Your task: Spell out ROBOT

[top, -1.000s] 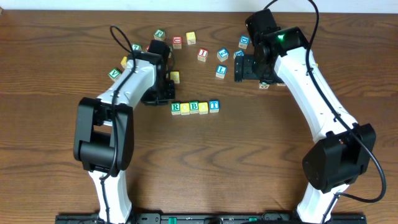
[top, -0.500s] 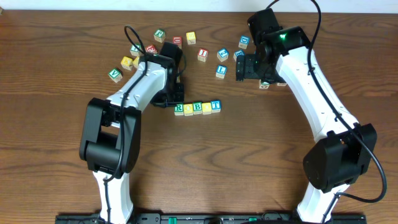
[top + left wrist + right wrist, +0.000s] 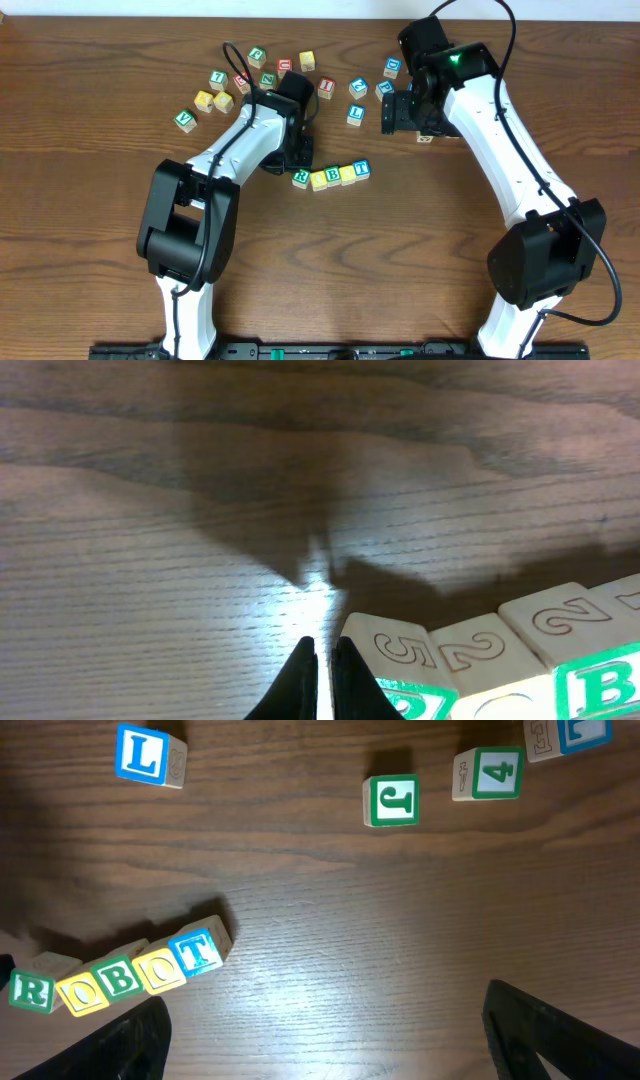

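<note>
change: our left fingers (image 3: 300,675), pressed together, pushed the ROBOT row (image 3: 331,175) rightward, now slanted | right fingers (image 3: 560,1035) apart | we judge: spelled, needs straightening

ROBOT row (image 3: 331,175): lay slanted on the tabletop (image 3: 100,250).
My left jaws: sat just beside its R end.
</note>
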`<move>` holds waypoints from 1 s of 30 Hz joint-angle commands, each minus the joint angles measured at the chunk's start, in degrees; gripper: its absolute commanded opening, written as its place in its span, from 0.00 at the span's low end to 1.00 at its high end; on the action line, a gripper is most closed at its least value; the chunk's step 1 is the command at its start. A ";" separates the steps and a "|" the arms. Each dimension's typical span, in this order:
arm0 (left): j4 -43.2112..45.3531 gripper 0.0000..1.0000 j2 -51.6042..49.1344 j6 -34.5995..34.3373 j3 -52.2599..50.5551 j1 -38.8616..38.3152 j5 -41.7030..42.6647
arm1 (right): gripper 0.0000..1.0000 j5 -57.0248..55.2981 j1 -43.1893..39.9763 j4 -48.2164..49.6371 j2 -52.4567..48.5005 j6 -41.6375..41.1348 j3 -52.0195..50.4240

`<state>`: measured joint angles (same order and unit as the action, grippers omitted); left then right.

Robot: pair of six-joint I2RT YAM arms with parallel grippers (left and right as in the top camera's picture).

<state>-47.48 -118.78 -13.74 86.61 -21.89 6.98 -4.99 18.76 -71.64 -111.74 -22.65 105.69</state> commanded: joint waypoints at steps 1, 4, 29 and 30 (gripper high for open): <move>0.59 0.07 -1.05 -1.36 -0.57 -0.87 0.15 | 0.94 -0.90 -0.79 0.28 0.07 0.63 -1.31; 0.74 0.07 -1.05 -1.44 -0.57 -1.03 0.13 | 0.93 0.11 -0.79 1.38 0.07 0.63 -2.78; -7.06 0.08 -0.83 0.11 1.42 2.49 2.36 | 0.93 0.85 -1.11 5.75 0.04 1.40 -4.24; -7.02 0.07 -0.83 1.84 1.18 2.32 3.15 | 0.93 0.81 -1.20 5.84 0.04 1.57 -4.24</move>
<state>-54.61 -118.78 -14.79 87.57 -18.52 7.88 -4.27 18.74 -66.06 -111.74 -22.22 101.82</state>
